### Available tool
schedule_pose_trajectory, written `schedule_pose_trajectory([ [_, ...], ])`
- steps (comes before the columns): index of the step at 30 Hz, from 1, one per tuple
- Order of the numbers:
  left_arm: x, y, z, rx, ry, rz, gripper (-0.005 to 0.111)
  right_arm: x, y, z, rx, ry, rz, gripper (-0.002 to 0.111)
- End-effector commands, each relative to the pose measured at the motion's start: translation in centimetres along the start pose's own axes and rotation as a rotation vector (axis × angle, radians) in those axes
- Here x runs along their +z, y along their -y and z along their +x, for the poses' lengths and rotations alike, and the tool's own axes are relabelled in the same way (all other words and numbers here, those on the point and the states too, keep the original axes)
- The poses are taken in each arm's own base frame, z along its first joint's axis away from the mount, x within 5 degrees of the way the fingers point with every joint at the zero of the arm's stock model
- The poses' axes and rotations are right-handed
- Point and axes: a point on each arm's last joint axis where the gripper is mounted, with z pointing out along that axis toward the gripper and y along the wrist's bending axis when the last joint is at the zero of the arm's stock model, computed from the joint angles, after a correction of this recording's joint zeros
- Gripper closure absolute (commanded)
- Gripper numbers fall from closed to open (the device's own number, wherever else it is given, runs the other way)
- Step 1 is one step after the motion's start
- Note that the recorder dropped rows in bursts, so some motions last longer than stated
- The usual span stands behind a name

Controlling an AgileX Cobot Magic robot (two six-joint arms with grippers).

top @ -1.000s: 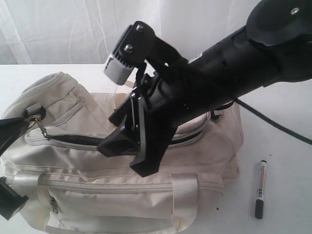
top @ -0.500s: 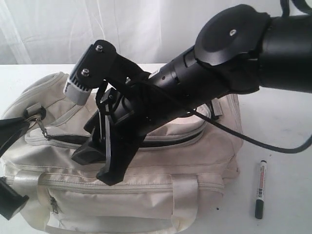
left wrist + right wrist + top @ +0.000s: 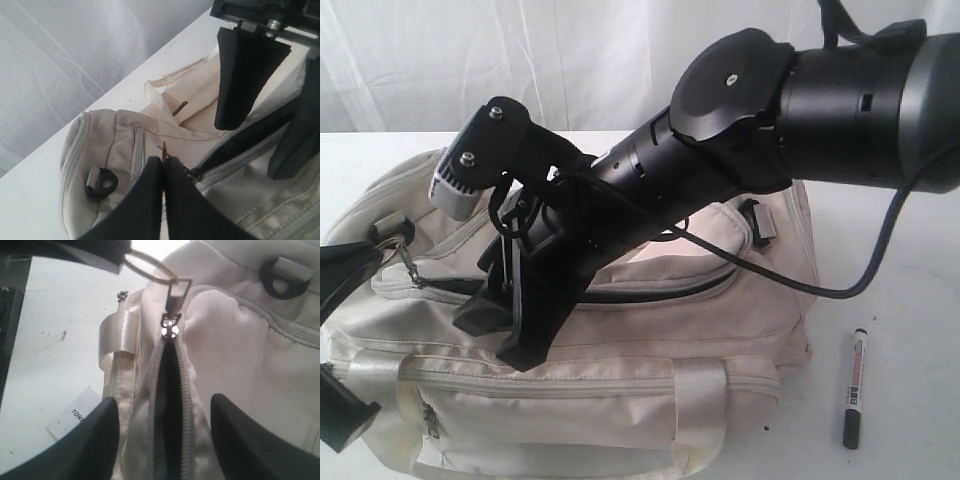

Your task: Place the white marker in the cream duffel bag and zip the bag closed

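The cream duffel bag (image 3: 620, 390) fills the table's left and middle, its top zip (image 3: 650, 292) partly apart and showing dark lining. On the table right of the bag lies the white marker (image 3: 855, 385), with no gripper near it. My left gripper (image 3: 164, 161) is shut on the brass pull ring (image 3: 150, 266) of the zip slider (image 3: 170, 326) at the bag's left end (image 3: 390, 243). Reaching across over the bag, my right gripper (image 3: 505, 335) stands open. Its fingers (image 3: 95, 440) straddle the gaping zip (image 3: 172, 405) and hold nothing.
Black strap rings (image 3: 100, 181) (image 3: 758, 220) sit at the bag's ends. A white printed label (image 3: 75, 417) lies on the table beside the bag. A black cable (image 3: 860, 290) hangs from the right arm. White curtain behind.
My right arm has swung left and lower across the bag, bringing its open gripper close to the zip's left end. The left gripper, the bag and the marker stay put.
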Motion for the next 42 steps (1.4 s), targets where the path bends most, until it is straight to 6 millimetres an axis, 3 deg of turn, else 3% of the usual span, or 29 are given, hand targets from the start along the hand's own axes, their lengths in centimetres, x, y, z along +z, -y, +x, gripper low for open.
schedule_pose_trajectory([
  [1, -0.1, -0.1, 0.1, -0.031, -0.007, 0.007, 0.107, 0.2, 0.1, -0.2, -0.008, 0.006, -0.002, 0.060],
  [20, -0.1, -0.7, 0.8, 0.003, -0.046, -0.063, 0.107, 0.4, 0.2, -0.1, 0.004, 0.005, 0.003, 0.103],
  [28, 0.4, -0.2, 4.1, -0.019, -0.122, -0.104, 0.107, 0.4, 0.2, -0.1, 0.002, 0.004, 0.001, 0.104],
  [35, 0.4, -0.2, 4.2, -0.041, -0.120, -0.105, 0.107, 0.3, 0.3, 0.0, -0.001, 0.001, 0.006, 0.104],
  [42, 0.1, -0.7, 2.1, -0.040, -0.080, -0.100, 0.107, 0.3, -0.4, 0.3, -0.007, -0.030, -0.069, 0.104],
])
